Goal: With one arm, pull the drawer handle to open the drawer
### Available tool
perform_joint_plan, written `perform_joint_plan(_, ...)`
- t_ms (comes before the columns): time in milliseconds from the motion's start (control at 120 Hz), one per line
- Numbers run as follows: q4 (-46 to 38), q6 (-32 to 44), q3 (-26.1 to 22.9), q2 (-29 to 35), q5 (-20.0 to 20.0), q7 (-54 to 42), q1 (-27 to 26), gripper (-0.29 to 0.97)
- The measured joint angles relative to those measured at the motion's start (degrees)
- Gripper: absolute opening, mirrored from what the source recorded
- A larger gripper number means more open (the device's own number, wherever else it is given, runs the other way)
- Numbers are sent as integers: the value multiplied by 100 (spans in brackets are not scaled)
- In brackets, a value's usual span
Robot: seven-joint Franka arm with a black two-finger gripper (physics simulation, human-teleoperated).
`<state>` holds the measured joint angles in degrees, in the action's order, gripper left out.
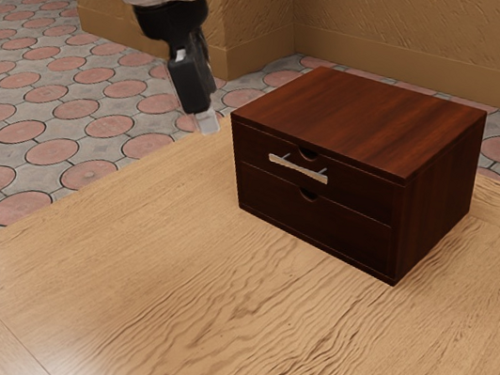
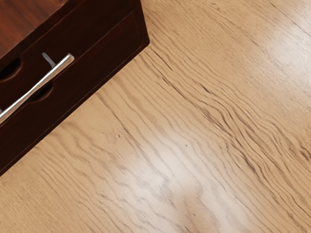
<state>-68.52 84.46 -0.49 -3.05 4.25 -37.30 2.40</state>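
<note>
— Exterior view, first entry?
— Wooden cabinet [image 1: 365, 120], dark red-brown, two drawers, standing on a light wood counter [image 1: 208, 333] toward the exterior view's right. Tiled floor [image 1: 42, 117] beyond the counter's edge.
— The drawers?
— Upper drawer [image 1: 364, 188]: one silver bar handle [image 1: 298, 168], set level across the front on the side nearer the arm. Front appears pushed in, level with the lower drawer [image 1: 321, 220]. Lower drawer: a finger notch at the top edge.
— The tool?
— Tool [image 1: 207, 124]: black, light-tipped, hanging from the arm at the exterior view's upper left. It is in the air near the cabinet's corner, apart from it and touching nothing. Open or closed: cannot tell from this angle.
— Wrist view?
— The cabinet's other front corner, seen from above. Handle [image 2: 36, 87] runs slantwise across the upper drawer front [image 2: 92, 53], held off it on a short post. Bare counter [image 2: 204, 145], wavy grain, with a soft glare patch, lies beside the cabinet.
</note>
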Motion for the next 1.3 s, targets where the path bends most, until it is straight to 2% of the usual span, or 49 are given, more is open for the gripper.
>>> perform_joint_plan(117, -14, 148, -44, -259, -24, -1036, -359, 68)
perform_joint_plan(325, -9, 404, -160, -692, -321, -2471, -303, 68)
perform_joint_plan(542, -141, 641, -141, -989, -482, -3521, -336, 68)
perform_joint_plan(792, -1375, 1709, -98, -545, -509, -4324, -401, 68)
perform_joint_plan(1050, -1921, 2812, -84, -527, -311, -4864, -353, 68)
perform_joint_plan(1300, -2035, 3577, -83, -730, -213, -5207, -348, 68)
